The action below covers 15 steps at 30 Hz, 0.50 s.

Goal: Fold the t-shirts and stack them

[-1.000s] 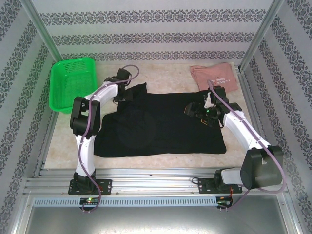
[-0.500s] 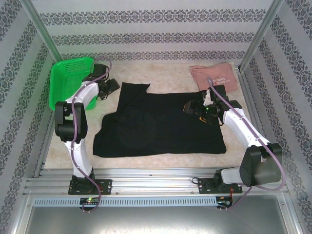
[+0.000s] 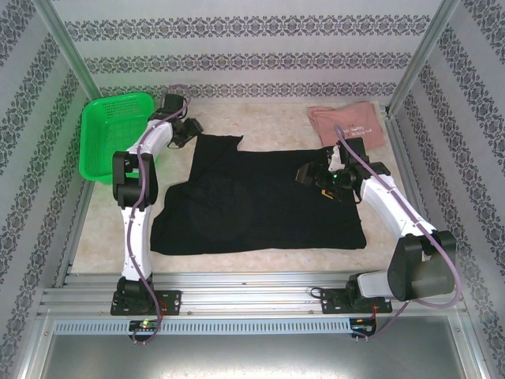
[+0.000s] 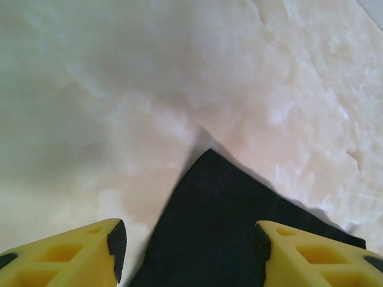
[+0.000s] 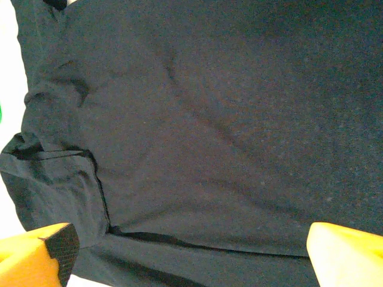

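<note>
The black tee [image 3: 260,207] lies flat mid-frame on the bench [image 3: 268,118]. The pink tee [image 3: 347,125] sits upper right. The left tool [image 4: 188,239] is spread, straddling the black tee's upper-left corner. It should drop squarely, pinch well in from the edge, then fold inward. The right tool [image 5: 191,254] hangs wide open over the cloth. Neither touches fabric.

Green basket [image 3: 114,134] sits far-left on a seemingly marbled table [image 3: 260,118].

The left gripper [image 3: 187,131] moved off the far-left sleeve of the black t-shirt [image 3: 260,201], swung away from it, then returned just beside that sleeve's corner.
</note>
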Each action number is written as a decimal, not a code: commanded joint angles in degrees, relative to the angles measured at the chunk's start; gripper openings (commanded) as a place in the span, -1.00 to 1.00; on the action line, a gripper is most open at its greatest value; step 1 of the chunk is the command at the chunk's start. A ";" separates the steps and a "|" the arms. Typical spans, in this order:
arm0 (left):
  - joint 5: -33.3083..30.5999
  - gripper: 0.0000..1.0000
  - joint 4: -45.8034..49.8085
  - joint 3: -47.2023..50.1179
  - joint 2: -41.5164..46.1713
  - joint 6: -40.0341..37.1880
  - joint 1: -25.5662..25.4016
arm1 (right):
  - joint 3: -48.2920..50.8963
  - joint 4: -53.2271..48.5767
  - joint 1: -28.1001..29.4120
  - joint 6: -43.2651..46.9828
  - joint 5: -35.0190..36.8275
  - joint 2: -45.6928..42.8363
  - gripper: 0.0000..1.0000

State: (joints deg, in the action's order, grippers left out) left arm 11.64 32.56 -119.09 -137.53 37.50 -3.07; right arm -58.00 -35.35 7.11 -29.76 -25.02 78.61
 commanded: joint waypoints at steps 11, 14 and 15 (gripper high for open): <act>-11.21 0.07 14.06 -15.90 -10.64 -7.44 -3.76 | 0.12 0.15 -0.82 1.54 -1.60 0.56 0.96; -11.89 0.06 13.28 -15.84 -10.80 -7.61 -3.75 | -0.06 0.46 -1.04 1.72 -2.05 0.97 0.96; -12.29 0.06 13.15 -15.91 -10.87 -7.61 -3.83 | -0.21 0.44 -1.14 1.89 -2.14 1.07 0.96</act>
State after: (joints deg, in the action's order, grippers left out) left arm 2.55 42.89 -133.75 -148.24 31.48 -7.40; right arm -57.98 -35.33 6.50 -29.52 -26.06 78.76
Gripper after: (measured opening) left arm 0.533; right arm 0.980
